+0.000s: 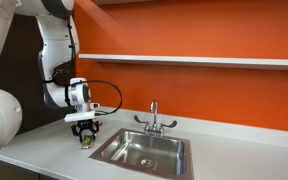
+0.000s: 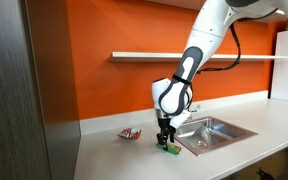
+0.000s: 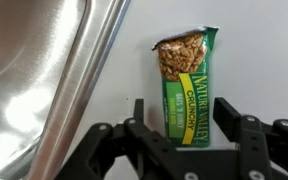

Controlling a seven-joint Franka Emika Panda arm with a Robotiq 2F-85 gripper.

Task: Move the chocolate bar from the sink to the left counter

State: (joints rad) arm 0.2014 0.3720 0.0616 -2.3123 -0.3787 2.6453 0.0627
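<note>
The granola bar (image 3: 188, 88) is a green flat packet lying on the light-grey left counter (image 3: 264, 60), just beside the rim of the steel sink (image 3: 34, 80). My gripper (image 3: 184, 120) is open, with its two fingers on either side of the bar's near end and a gap on each side. In both exterior views the gripper (image 1: 82, 127) (image 2: 165, 133) hangs just above the bar (image 1: 85, 141) (image 2: 171, 148), which rests on the counter (image 1: 39, 150) (image 2: 109, 158) next to the sink (image 1: 144, 150) (image 2: 214, 130).
A chrome two-handled faucet (image 1: 154, 120) stands behind the basin. A red-and-white flat packet (image 2: 131, 133) lies on the counter near the orange wall. A shelf (image 1: 204, 60) runs along the wall above. A dark cabinet side (image 2: 24, 90) bounds the counter's end.
</note>
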